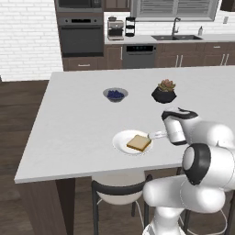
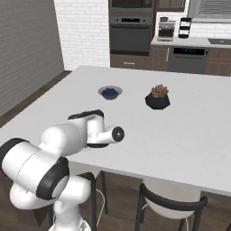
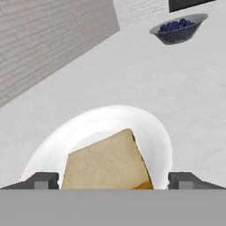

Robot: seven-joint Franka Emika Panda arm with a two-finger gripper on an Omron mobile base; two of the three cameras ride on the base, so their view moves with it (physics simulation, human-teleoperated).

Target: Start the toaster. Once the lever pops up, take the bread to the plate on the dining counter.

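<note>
My fingers [image 3: 113, 180] are spread wide, one dark tip on each side of the toast [image 3: 106, 163], and neither tip is pressing on it, so I have hold of nothing. The toast is lying flat on the white plate [image 3: 150, 128], tan face up with the darker crust along its edge, one corner pointing away from me toward the plate's far rim. From the left base view, the plate [image 1: 120, 141] sits on the white worktop [image 1: 78, 124] close to its near edge, the toast [image 1: 139, 143] is on the plate's right half, and my hand [image 1: 158, 135] reaches in low from the right, just beside the plate's rim. From the right base view my own arm covers the plate, and I can make out just a sliver of it under my wrist. Farther back on the worktop there's a small bowl of blue berries [image 1: 115, 94], well apart from the plate, and to its right a dark pot with a little reddish-green plant [image 1: 164, 92]. In the hand view that bowl [image 3: 178, 28] shows up at the top right, across a bare stretch of white top. Chairs [image 1: 120, 193] are tucked under the near edge, below the plate.
</note>
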